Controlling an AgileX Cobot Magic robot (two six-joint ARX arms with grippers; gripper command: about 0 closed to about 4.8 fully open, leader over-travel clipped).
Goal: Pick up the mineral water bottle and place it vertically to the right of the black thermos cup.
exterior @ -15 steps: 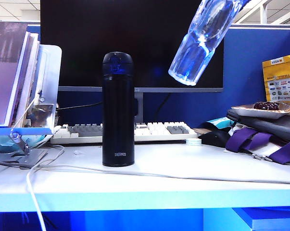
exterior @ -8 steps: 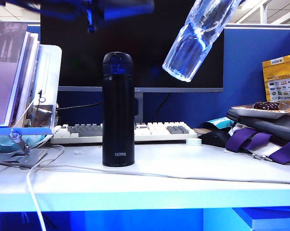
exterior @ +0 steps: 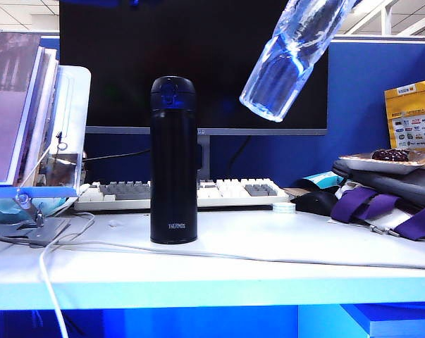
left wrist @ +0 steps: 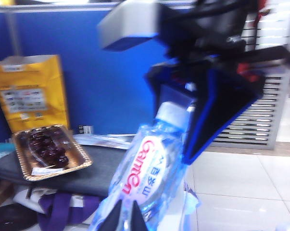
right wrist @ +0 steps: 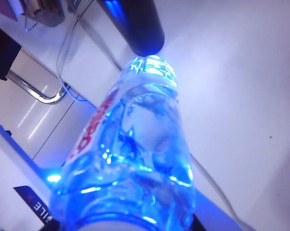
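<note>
Mineral water bottle [exterior: 290, 60] is hanging tilted in the air in the exterior view, up and to the right of the black thermos cup [exterior: 173, 162]. Its base is pointing down and to the left, and its upper part is running out of the frame. You are seeing it clear of the thermos cup and well above the white table [exterior: 282, 246]. The thermos cup is standing upright near the table's front, with a keyboard [exterior: 191, 191] and a dark monitor [exterior: 127, 56] behind it. A pale cable [exterior: 268, 257] is trailing across the table in front of it.

Through the left wrist view, you are looking at the bottle's white cap and red-lettered label. The right gripper [left wrist: 185, 120] is clamping the bottle at its neck, one dark finger on each side. The left gripper [left wrist: 119, 219] is showing at the frame's edge beside the bottle, its tips pressed together on nothing. A gold tray [left wrist: 24, 166] of dark food is sitting on a grey bag [left wrist: 87, 178] farther off.

Through the right wrist view, the bottle is filling most of the picture and you are looking along it towards its base. The thermos cup and the cable are lying beyond it on the table.
</note>
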